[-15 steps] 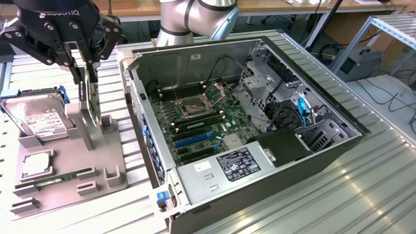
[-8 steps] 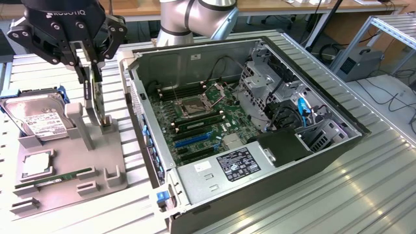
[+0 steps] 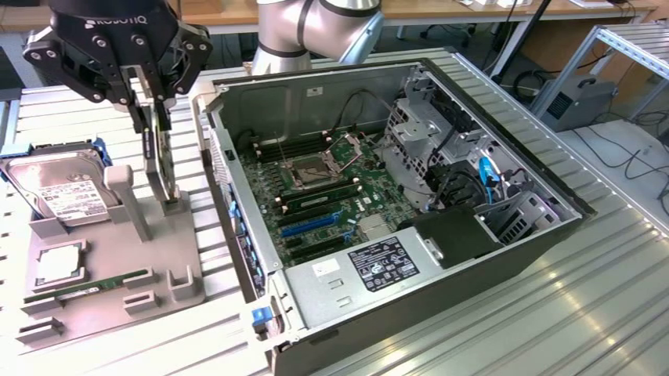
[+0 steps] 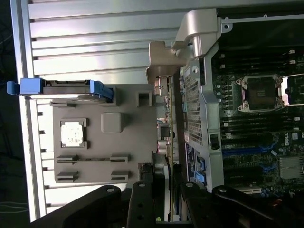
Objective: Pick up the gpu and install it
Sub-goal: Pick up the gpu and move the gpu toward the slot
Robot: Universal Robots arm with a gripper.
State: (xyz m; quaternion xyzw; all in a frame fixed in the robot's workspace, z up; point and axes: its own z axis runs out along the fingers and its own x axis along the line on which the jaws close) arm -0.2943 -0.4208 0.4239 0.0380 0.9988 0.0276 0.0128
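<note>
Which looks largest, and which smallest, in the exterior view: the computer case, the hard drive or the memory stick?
1. computer case, by far the largest.
2. hard drive.
3. memory stick, about as long as the drive but much narrower.

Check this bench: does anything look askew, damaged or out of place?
Nothing stands out. The gpu is held on edge in the gripper. The hard drive rests in its cradle, and the case lies open on its side. No damage or spill shows.
</note>
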